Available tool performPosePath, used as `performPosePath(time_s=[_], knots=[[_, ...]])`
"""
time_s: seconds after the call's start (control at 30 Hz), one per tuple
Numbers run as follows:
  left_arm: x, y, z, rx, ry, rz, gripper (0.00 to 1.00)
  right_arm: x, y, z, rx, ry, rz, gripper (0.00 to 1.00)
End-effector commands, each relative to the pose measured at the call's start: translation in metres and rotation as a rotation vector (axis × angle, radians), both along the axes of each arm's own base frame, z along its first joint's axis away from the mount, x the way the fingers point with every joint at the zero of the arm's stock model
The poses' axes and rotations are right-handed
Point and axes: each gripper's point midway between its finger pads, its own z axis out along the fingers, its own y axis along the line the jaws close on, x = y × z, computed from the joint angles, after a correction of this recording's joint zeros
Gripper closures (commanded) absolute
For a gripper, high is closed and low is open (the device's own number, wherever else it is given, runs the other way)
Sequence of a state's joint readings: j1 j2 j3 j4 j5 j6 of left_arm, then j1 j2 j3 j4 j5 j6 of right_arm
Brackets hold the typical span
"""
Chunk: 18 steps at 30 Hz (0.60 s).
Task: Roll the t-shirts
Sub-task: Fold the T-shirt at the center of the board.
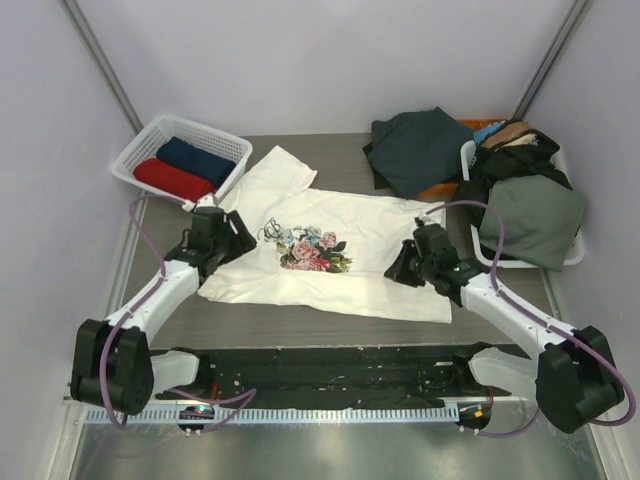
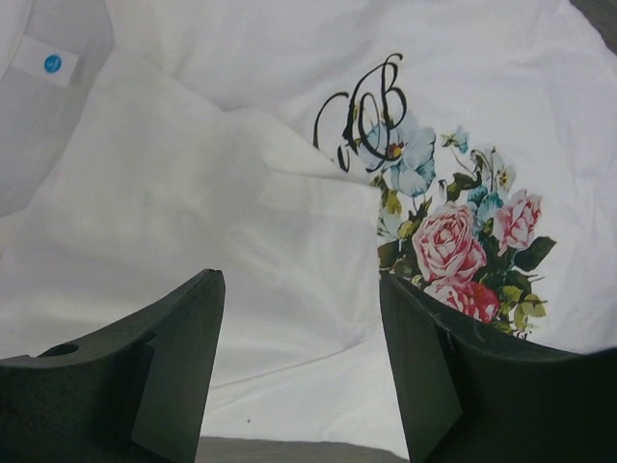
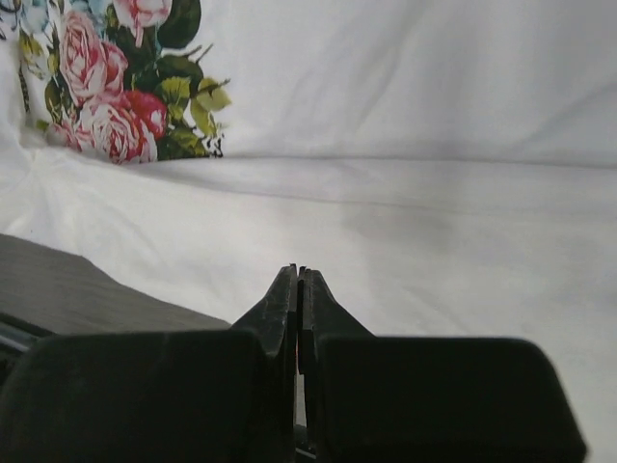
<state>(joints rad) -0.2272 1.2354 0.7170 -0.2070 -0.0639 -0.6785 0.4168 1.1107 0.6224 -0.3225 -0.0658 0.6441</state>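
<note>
With left hand point(image 2: 301, 289) released, hovers over the floral t-shirt point(image 1: 345, 290) beside its print. Holds right hand point(image 3: 299, 277) clenched low over the same t-shirt's right part, spread out on the surface point(image 1: 300, 328)

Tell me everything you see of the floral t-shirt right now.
The cream-white t-shirt lies spread flat, front up, on the table: soft cloth with shallow wrinkles and one fold beside its rose print and black line drawing. One sleeve spreads toward the far side. The left gripper hangs over it, jaws open; the right gripper, jaws shut, is at its cloth; a pinch is unclear.
</note>
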Motion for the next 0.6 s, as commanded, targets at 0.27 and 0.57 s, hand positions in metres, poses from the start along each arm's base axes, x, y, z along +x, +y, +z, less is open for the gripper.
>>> performPosePath(time_s=[0.27, 0.57], knots=[[-0.051, 0.012, 0.0, -0.001, 0.089, 0.039, 1.0, -0.04, 0.028, -0.033, 0.003, 0.099, 0.025, 0.99], [-0.061, 0.0, -0.054, 0.02, 0.308, -0.002, 1.0, -0.026, 0.003, -0.04, -0.161, 0.084, -0.059, 0.99]])
